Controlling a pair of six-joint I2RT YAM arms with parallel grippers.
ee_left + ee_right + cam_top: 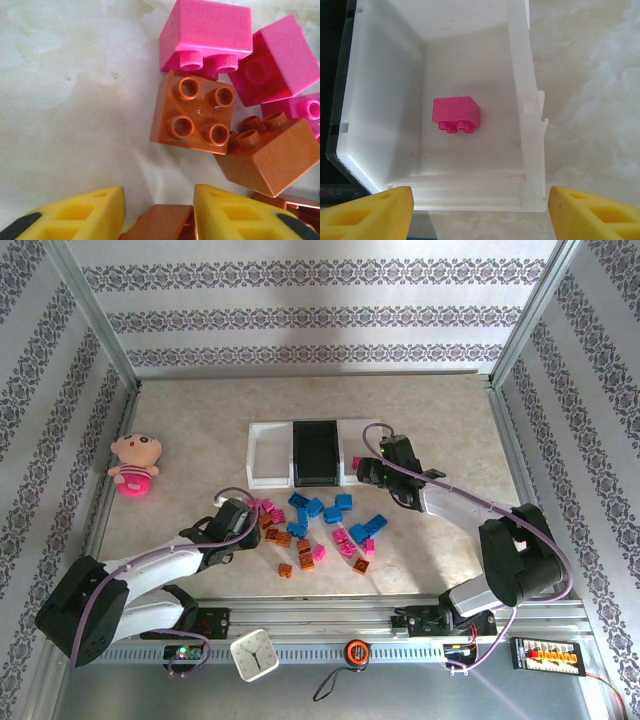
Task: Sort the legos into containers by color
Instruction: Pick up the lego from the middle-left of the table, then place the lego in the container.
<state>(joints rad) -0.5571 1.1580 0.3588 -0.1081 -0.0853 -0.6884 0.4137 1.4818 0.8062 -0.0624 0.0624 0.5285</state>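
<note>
At six o'clock, left claw (159, 210) pinches a glossy orange-brown lego (157, 223); right claw (481, 196) hangs spread above a hot-pink studded lego (456, 114)

Beige tabletop (200, 410) w/ scattered legos (310, 507), 3 joined trays (270, 455), pink doll (135, 465) at left.

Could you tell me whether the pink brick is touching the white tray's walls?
Apart. The right wrist view shows bare tray floor all around the brick.
</note>
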